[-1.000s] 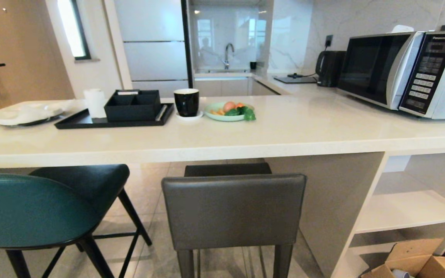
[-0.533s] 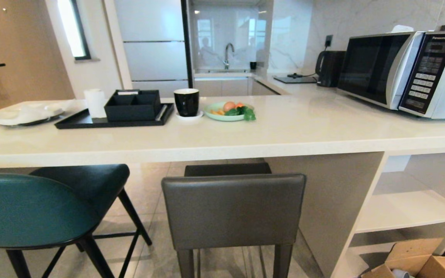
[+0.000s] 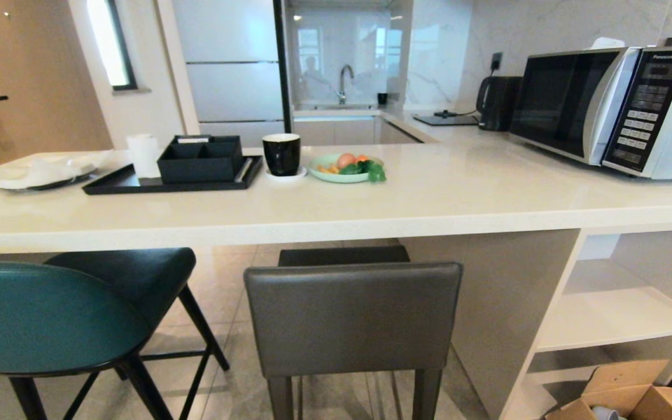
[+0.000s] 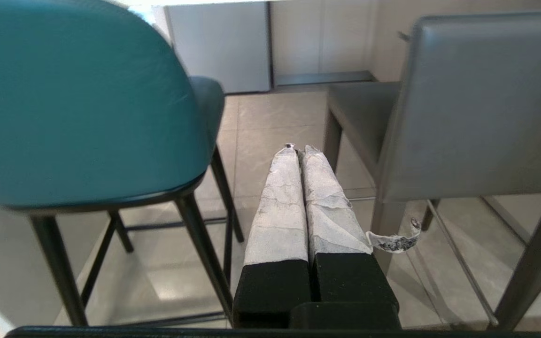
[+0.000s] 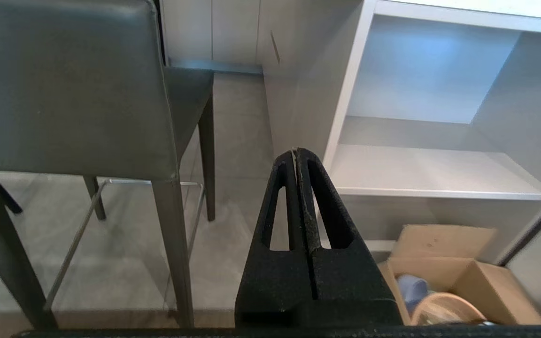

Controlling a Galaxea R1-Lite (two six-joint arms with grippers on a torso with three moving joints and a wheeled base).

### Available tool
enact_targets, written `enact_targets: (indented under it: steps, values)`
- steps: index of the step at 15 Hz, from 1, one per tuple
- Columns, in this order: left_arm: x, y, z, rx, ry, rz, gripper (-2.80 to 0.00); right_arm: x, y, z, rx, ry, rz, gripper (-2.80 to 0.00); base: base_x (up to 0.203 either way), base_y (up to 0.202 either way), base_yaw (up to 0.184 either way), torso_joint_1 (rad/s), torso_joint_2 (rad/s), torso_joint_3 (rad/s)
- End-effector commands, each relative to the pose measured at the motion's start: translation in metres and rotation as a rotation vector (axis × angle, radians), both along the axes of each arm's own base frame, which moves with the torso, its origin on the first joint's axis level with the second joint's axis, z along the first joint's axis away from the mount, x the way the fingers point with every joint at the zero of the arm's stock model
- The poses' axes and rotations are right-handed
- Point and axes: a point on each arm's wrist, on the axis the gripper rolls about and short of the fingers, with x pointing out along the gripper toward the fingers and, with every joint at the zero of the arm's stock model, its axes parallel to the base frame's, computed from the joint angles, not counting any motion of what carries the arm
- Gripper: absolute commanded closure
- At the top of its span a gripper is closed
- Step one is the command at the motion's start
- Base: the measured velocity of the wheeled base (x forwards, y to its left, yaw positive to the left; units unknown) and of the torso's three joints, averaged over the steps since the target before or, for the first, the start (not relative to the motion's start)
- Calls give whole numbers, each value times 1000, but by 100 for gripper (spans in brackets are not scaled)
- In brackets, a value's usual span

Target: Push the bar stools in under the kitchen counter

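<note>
The teal bar stool point(image 3: 44, 315) stands at the left and the dark grey bar stool point(image 3: 352, 318) in the middle. Both seats reach under the off-white kitchen counter point(image 3: 336, 221), with their backs on my side of its front edge. Neither arm shows in the head view. My left gripper point(image 4: 298, 149), its fingers wrapped in white tape, is shut and empty, low in the gap between the teal stool point(image 4: 73, 103) and the grey stool point(image 4: 482, 103). My right gripper point(image 5: 295, 151) is shut and empty, to the right of the grey stool point(image 5: 64, 84), touching nothing.
On the counter stand a black tray point(image 3: 167, 181), a black mug point(image 3: 281, 154), a plate of food point(image 3: 345, 168) and a microwave point(image 3: 610, 111). White shelves point(image 3: 616, 315) sit under the counter's right end, with an open cardboard box point(image 3: 627, 391) on the floor.
</note>
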Motion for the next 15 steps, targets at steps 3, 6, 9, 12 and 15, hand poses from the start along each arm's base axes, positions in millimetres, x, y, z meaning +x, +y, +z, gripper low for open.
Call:
enact_targets:
  steps: [3,6,9,12,15]
  values:
    - [0,0,-2,34,12,2,0,4,0,-11,14,30,-2,0,0,0,0,0,0,0]
    - [0,1,-5,-38,60,33,0,4,0,-11,29,31,-11,0,0,0,0,0,0,0]
    - [0,1,-5,-37,60,33,0,4,-1,-10,45,28,-19,0,0,0,0,0,0,0]
    - [0,1,-5,-44,57,33,0,4,-1,-10,43,29,-21,0,0,0,0,0,0,0]
    - [0,1,-5,-45,57,33,0,4,-1,-11,44,31,-20,0,0,0,0,0,0,0]
